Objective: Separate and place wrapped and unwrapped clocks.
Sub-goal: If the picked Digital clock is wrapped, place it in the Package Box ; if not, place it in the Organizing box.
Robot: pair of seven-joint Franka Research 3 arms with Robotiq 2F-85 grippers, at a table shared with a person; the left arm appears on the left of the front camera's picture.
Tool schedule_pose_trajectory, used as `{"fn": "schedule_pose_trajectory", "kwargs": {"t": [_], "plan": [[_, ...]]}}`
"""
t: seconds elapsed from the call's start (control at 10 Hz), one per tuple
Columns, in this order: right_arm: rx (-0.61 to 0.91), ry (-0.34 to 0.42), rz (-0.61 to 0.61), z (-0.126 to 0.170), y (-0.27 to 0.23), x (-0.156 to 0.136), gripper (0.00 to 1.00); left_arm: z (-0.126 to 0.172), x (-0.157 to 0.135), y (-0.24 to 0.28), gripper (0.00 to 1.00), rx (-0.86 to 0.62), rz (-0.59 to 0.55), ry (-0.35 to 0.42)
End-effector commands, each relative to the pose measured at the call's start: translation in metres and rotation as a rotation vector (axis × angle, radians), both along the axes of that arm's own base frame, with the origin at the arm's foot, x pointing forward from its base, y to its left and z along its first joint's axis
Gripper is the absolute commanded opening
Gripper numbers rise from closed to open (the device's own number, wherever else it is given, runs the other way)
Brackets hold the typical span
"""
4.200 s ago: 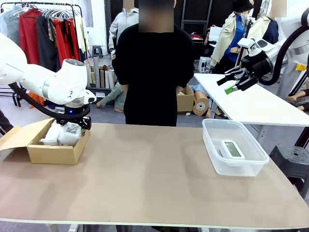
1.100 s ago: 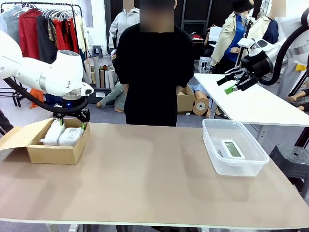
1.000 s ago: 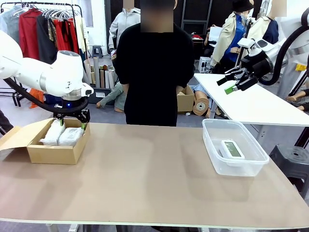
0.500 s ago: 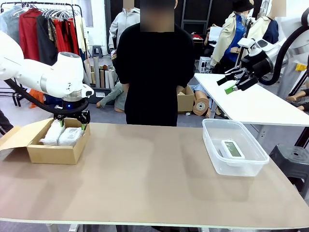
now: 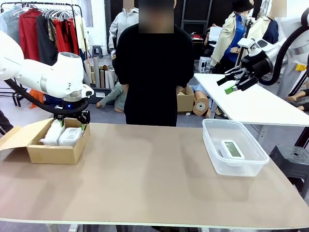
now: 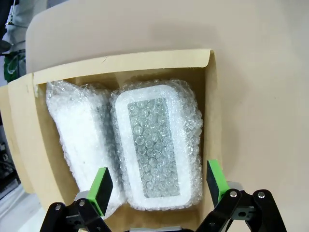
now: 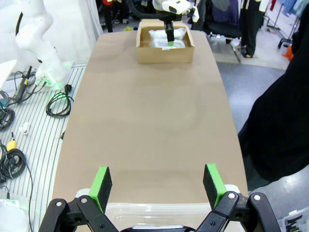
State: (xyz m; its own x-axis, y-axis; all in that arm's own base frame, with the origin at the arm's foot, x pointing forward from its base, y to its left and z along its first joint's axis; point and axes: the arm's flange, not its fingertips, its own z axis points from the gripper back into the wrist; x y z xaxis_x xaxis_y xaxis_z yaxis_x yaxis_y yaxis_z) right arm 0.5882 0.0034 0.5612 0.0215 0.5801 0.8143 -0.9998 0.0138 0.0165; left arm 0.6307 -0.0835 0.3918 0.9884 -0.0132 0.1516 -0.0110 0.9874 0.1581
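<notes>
Wrapped clocks: two bubble-wrap lumps (image 6: 157, 147) lie side by side in the cardboard box (image 5: 53, 152) at the table's (image 5: 145, 179) left edge.
Way to go: up and away from the box for the left gripper (image 6: 158, 186); the near lump's long side runs along the fingers, between them.
Left gripper: wide apart, holding nothing.
Bare clock: white clock (image 5: 231, 148) in the clear tub (image 5: 217, 159), right edge.
Right gripper (image 5: 231, 83): spread wide, empty, high above the tub.

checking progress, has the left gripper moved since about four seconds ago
Yes. The left gripper has risen a little.
</notes>
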Motion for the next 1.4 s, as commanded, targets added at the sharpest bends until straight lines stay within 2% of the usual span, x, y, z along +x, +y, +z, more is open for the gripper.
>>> {"fn": "schedule_pose_trajectory", "kwargs": {"t": [0.0, 0.1, 0.5, 0.6, 0.7, 0.8, 1.0, 1.2, 1.3], "plan": [[0.008, -0.003, 0.000, 0.002, 0.001, -0.001, 1.00, 0.000, 0.000, 0.000, 1.00, 0.000, 0.000, 0.000], [0.008, -0.003, 0.000, 0.002, 0.001, -0.001, 1.00, 0.017, -0.004, 0.012, 1.00, -0.016, -0.042, 0.051], [0.008, -0.003, 0.000, 0.002, 0.001, -0.001, 1.00, 0.071, -0.024, 0.012, 1.00, -0.127, -0.185, 0.088], [0.008, -0.003, 0.000, 0.002, 0.001, -0.001, 1.00, 0.083, -0.026, 0.019, 1.00, -0.172, -0.256, 0.096], [0.008, -0.003, 0.000, 0.002, 0.001, -0.001, 1.00, 0.093, -0.031, 0.018, 1.00, -0.249, -0.419, 0.077], [0.008, -0.003, 0.000, 0.002, 0.001, -0.001, 1.00, 0.105, -0.038, 0.018, 1.00, -0.327, -0.608, 0.043], [0.008, -0.003, 0.000, 0.002, 0.001, -0.001, 1.00, 0.119, -0.041, 0.018, 1.00, -0.473, -0.880, -0.071], [0.008, -0.003, 0.000, 0.002, 0.001, -0.001, 1.00, 0.130, -0.040, 0.017, 1.00, -0.476, -1.009, -0.186], [0.008, -0.003, 0.000, 0.002, 0.001, -0.001, 1.00, 0.135, -0.043, 0.010, 1.00, -0.438, -1.096, -0.270]]}}
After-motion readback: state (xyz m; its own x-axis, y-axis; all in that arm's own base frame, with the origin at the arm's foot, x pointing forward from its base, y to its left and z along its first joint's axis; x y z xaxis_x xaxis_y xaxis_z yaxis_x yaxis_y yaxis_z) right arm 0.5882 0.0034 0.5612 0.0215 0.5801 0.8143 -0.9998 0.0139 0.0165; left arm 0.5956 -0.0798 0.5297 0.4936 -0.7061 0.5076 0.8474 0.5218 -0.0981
